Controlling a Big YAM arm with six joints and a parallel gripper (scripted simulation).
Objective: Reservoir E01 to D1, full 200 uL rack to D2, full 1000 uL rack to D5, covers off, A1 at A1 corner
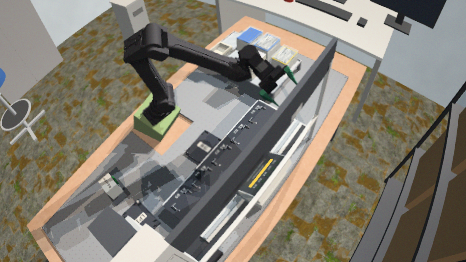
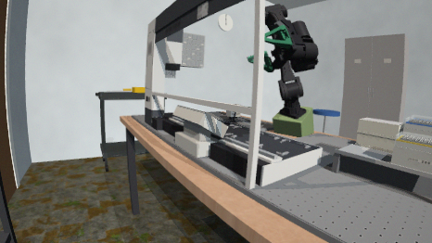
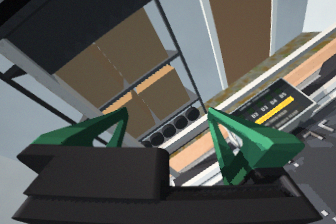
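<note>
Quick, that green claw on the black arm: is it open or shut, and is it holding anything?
Gripper: jaws wide open, holding nothing; only empty space shows between them.

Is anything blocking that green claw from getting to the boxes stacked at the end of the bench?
Nothing visible stands between them. The gripper hangs open and empty, raised in the air beside the machine's dark overhead beam. The racks on the shelf lie just past the arm's wrist, with only open space over them. The beam runs alongside, not across that path.
</note>
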